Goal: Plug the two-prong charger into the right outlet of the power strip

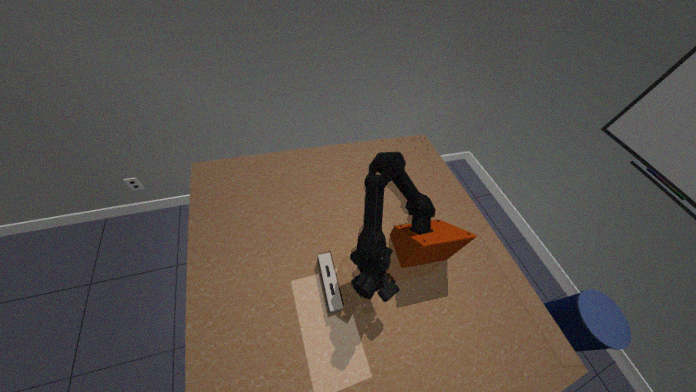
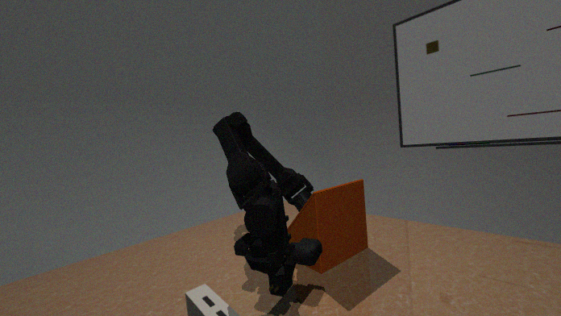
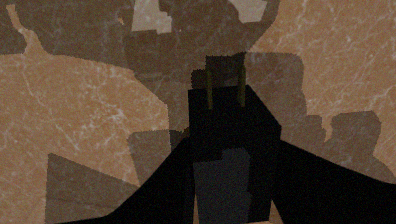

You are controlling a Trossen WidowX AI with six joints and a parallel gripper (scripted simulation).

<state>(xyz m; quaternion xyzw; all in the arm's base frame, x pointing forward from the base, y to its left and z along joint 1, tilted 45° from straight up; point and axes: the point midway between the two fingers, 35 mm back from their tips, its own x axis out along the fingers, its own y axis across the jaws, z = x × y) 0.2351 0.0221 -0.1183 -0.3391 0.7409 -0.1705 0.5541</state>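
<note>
The charger (image 3: 220, 122) (image 2: 281, 285) is a black block with two thin brass prongs. In the wrist view the prongs point away from the gripper, over shadowed table. My gripper (image 3: 222, 142) (image 2: 280, 275) (image 1: 374, 286) is shut on the charger and holds it above the table, to the right of the power strip in the top view. The power strip (image 1: 324, 259) (image 2: 197, 291) is a long pale block with two dark outlets on top; the exterior view cuts off its near part. The prongs are outside both outlets. In the top view the arm hides the charger.
The orange wedge-shaped stand (image 1: 425, 254) (image 2: 342, 226) under the arm's base stands to the right of the gripper. A bright patch of light (image 1: 310, 320) lies across the table (image 1: 240, 225) by the strip. A blue bin (image 1: 604, 320) stands beyond the table's right edge.
</note>
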